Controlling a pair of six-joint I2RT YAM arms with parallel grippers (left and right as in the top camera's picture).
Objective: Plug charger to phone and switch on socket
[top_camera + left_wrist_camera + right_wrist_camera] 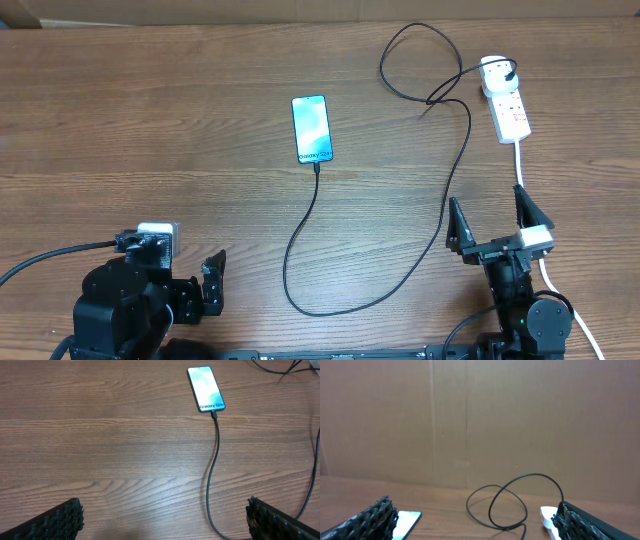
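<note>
The phone (311, 129) lies flat near the table's middle, screen lit; it also shows in the left wrist view (206, 389) and at the right wrist view's lower left (407, 522). The charger cable (440, 225) has its tip in the phone's near end, loops toward the front, then runs back to a black plug in the socket (503, 100), a white power strip at the far right. It also shows in the left wrist view (214, 467) and right wrist view (507, 502). My left gripper (207, 285) is open and empty at the front left. My right gripper (492, 225) is open and empty at the front right.
The strip's thick white cord (522, 170) runs toward the front past my right gripper. A brown cardboard wall (470, 420) stands behind the table. The table is brown wood (150, 130).
</note>
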